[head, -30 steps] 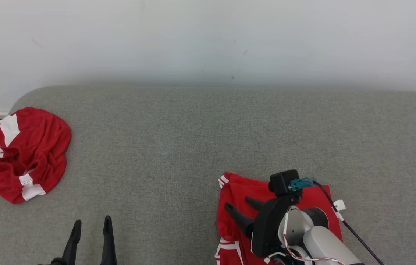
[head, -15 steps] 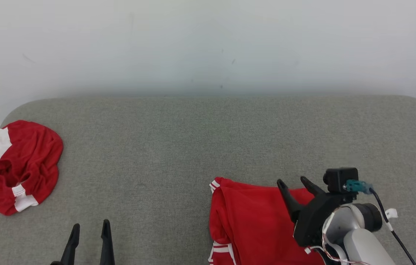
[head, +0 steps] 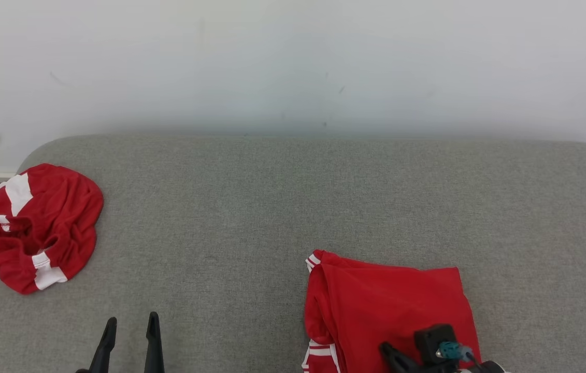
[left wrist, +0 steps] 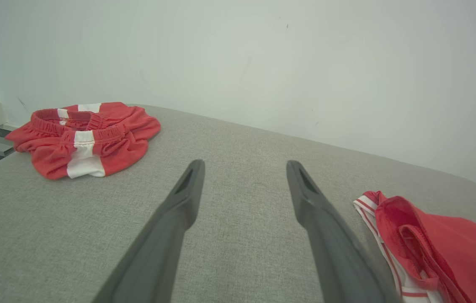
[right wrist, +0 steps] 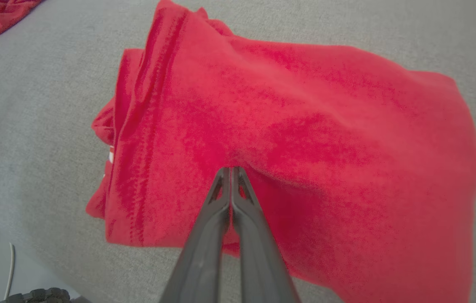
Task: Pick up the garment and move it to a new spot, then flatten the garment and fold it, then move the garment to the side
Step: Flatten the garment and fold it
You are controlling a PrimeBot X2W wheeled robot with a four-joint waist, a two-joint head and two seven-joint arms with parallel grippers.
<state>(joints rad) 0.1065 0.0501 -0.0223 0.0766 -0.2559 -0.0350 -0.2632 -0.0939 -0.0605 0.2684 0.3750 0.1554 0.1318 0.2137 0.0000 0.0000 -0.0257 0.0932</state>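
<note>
Pulled back nearer, the right claw (right wrist: pixel 230 169) pinches the folded red garment (right wrist: pixel 326 126), likely to drag it aside; the left claw (left wrist: pixel 244 164) waits released.

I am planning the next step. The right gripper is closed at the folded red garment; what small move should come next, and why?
Probably a small lift of the right gripper: its fingers are shut at the folded garment, fabric puckering at the tips, so it seems pinched and ready to move aside. The left gripper is open.
</note>
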